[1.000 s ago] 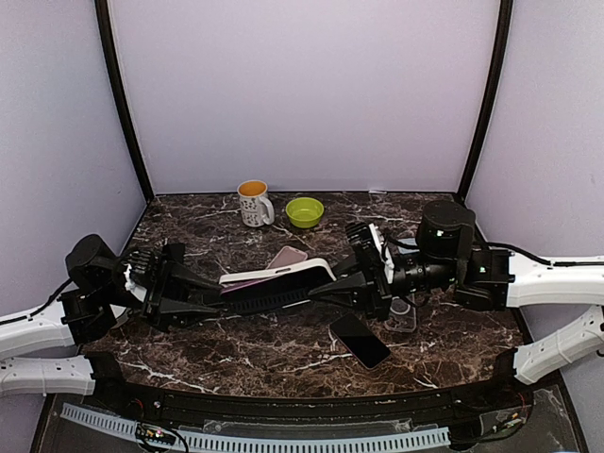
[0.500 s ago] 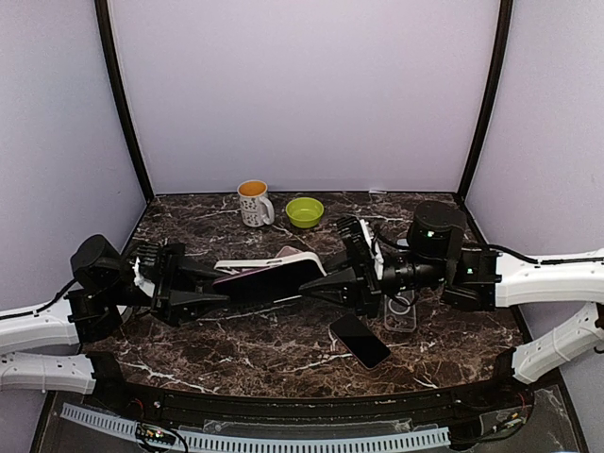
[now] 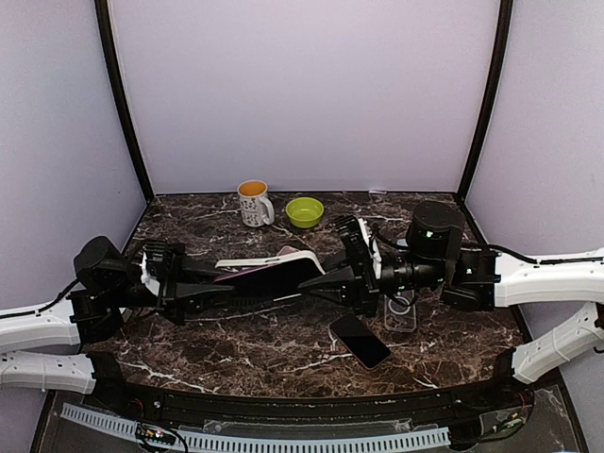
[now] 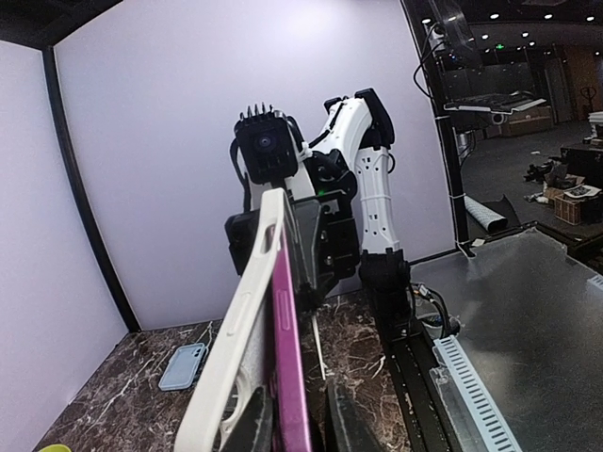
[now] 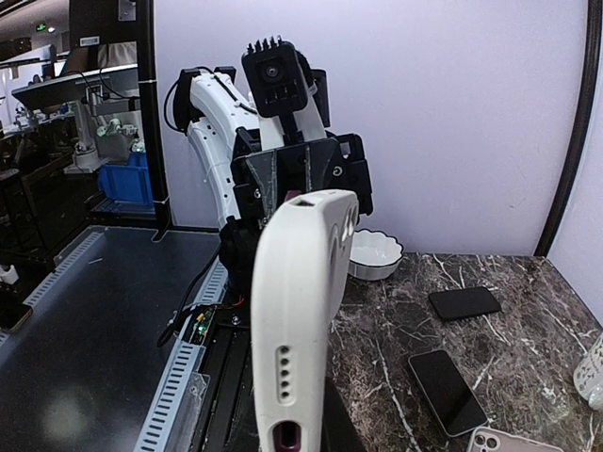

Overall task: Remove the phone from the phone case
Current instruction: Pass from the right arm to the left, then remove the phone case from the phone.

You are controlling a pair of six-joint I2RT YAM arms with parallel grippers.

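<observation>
A purple phone [image 3: 269, 281] in a white case [image 3: 260, 261] hangs in the air between my two grippers, on edge, above the middle of the marble table [image 3: 236, 349]. My left gripper [image 3: 206, 293] is closing on the phone's left end. In the left wrist view the white case [image 4: 234, 330] stands peeled away from the purple phone [image 4: 288, 367], outside my gripper [image 4: 297, 428]. My right gripper [image 3: 327, 281] is shut on the case's right end. In the right wrist view [image 5: 301, 443] the case [image 5: 297, 311] still covers that end, purple showing in its port.
A mug [image 3: 253, 202] and a green bowl [image 3: 304, 211] stand at the back. A black phone [image 3: 359, 340] and a clear case [image 3: 400, 314] lie under the right arm. A pinkish case [image 3: 287, 252] lies behind the held phone. A blue case [image 4: 183, 366] lies on the table.
Both grippers have moved slightly closer together and kept the phone on edge, its dark screen still facing the camera. The white case has come away from the phone along the left end.
</observation>
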